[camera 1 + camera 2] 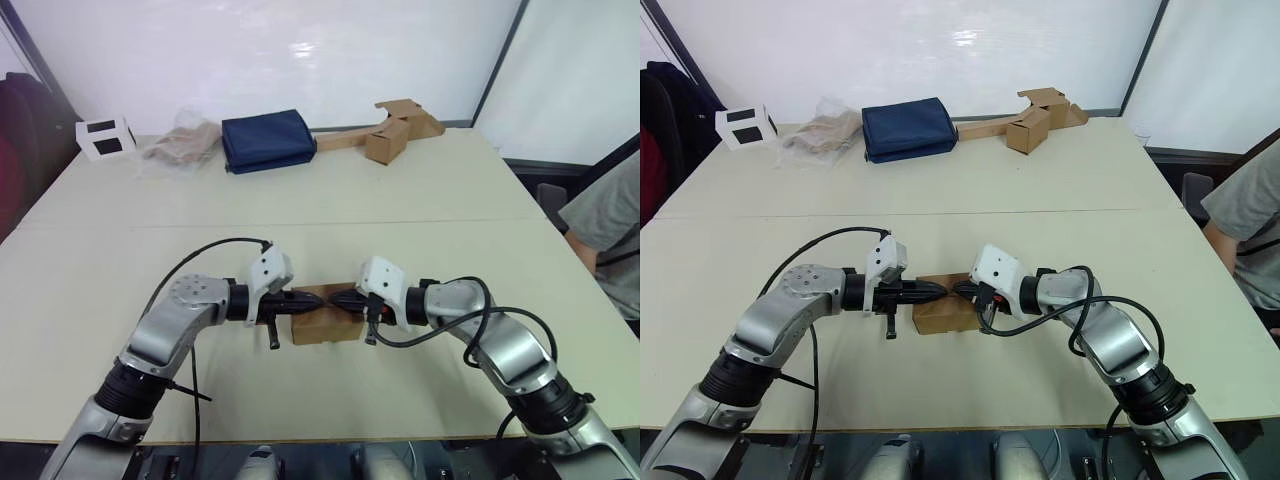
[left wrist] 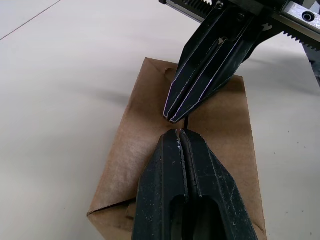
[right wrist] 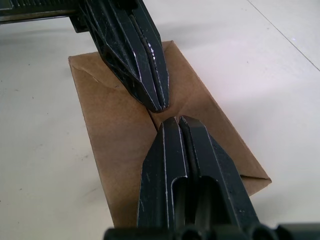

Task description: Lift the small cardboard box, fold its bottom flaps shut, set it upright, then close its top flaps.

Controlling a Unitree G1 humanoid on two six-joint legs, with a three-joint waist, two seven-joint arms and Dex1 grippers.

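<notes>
- Brown corrugated box (image 1: 322, 318) on the pale table (image 1: 420, 200), at the near middle of it, top flaps folded down flat.
- Left gripper (image 2: 178, 134) over the box's top from the box's left side, fingers pressed together, nothing between them, tips at the middle seam of the flaps.
- Right gripper (image 3: 171, 121) over the same top from the box's right side, fingers likewise closed on nothing, tips nearly meeting the left gripper's tips above the seam.
- Whether either set of tips actually touches the cardboard: cannot tell.
- Far beyond the box, at the table's back edge: a dark blue folded cloth bag (image 1: 267, 140), straight behind the box.
- Left of that bag, a crumpled clear plastic wrap (image 1: 183, 146), and further left a white box with black squares (image 1: 105, 137).
- Right of the bag, a long strip of joined cardboard pieces (image 1: 385, 130).
- Well to the right of the box, past the table's edge, a person in a grey shirt (image 1: 610, 225), partly in view.
</notes>
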